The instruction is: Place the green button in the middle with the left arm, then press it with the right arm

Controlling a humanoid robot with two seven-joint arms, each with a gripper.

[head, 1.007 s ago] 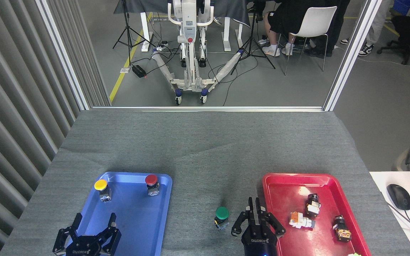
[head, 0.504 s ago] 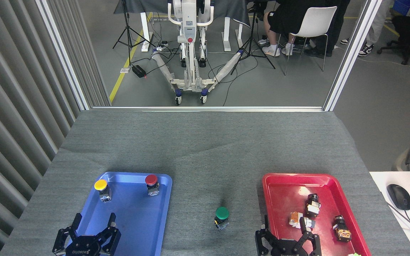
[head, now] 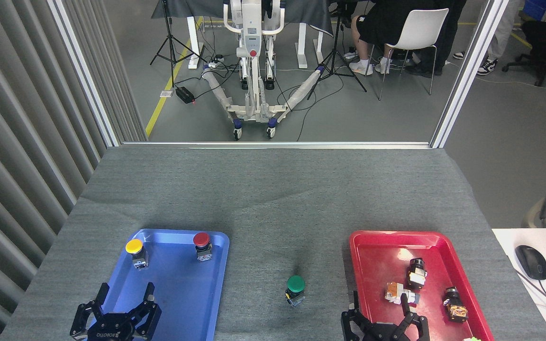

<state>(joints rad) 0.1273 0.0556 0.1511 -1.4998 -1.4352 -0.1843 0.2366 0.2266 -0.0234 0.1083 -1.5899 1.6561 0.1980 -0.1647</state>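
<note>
Bottom edge cuts off the right gripper [head: 381, 316] below its spread fingers, and a small green object [head: 473, 338]; red-tray parts [head: 401, 293] too small to identify.

A grey floor [head: 349, 118] lies beyond the worktop [head: 273, 189]. A white chair [head: 415, 28] stands on it, right of a wheeled white stand [head: 252, 61]. Ribbed grey panels [head: 17, 142] flank the worktop's left.
</note>
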